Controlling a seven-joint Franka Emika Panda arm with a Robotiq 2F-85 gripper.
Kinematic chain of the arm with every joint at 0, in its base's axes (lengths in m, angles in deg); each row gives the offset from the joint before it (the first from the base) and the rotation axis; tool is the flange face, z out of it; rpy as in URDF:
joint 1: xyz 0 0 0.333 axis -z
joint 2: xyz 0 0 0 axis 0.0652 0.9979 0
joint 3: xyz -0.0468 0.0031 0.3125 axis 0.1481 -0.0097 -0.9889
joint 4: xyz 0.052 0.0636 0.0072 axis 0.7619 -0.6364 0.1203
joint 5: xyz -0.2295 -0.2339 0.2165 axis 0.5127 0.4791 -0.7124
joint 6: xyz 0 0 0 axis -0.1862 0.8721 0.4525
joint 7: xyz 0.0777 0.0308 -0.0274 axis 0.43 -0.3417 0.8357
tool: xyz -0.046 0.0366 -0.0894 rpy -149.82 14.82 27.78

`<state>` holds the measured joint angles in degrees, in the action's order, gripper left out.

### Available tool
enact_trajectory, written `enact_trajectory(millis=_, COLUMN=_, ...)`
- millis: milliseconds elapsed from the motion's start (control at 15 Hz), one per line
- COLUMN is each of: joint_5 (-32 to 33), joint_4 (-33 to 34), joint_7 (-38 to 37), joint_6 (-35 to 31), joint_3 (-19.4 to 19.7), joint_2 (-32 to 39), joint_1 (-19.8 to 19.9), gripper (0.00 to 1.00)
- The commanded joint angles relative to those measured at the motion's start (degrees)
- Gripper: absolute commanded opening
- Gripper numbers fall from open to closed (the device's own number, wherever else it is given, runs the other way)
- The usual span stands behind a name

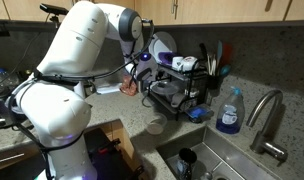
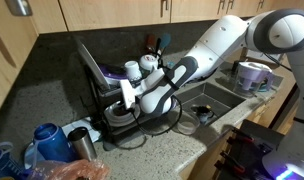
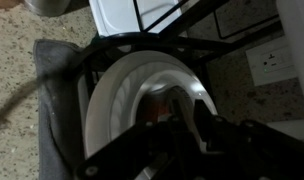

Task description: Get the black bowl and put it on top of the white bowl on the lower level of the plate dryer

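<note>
Reaching black Robotiq gripper (image 2: 122, 102) into lower tier of two-tier black wire plate dryer (image 1: 182, 98), left of centre; jaws slightly open, whether closing unreadable; small round black bowl not distinguishable. Likely needing centring over glossy white round bowl (image 3: 132, 95), lowering slowly, clearing wires

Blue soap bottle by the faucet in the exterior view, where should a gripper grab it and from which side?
Probably pinch the blue soap bottle across its body below the cap, coming in level from the sink side: it stands upright, with the wall behind and the faucet close beside it.
</note>
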<state>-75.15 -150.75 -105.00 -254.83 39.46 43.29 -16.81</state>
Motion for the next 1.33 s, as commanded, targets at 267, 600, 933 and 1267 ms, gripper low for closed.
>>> enact_trajectory(millis=267, joint_5=4.4, joint_4=-6.1, joint_7=-1.2, joint_6=3.9, joint_3=-16.9, joint_2=-3.8, joint_1=13.6, gripper=0.01)
enact_trajectory(millis=600, joint_5=7.8, joint_4=-9.7, joint_7=-0.1, joint_6=9.8, joint_3=-32.0, joint_2=-3.2, joint_1=26.2, gripper=0.01)
enact_trajectory(millis=933, joint_5=9.4, joint_4=-13.9, joint_7=3.7, joint_6=17.3, joint_3=-42.5, joint_2=-1.7, joint_1=36.5, gripper=0.01)
enact_trajectory(millis=1267, joint_5=4.4, joint_4=-17.7, joint_7=18.4, joint_6=24.0, joint_3=-50.3, joint_2=-2.0, joint_1=43.0, gripper=0.01)
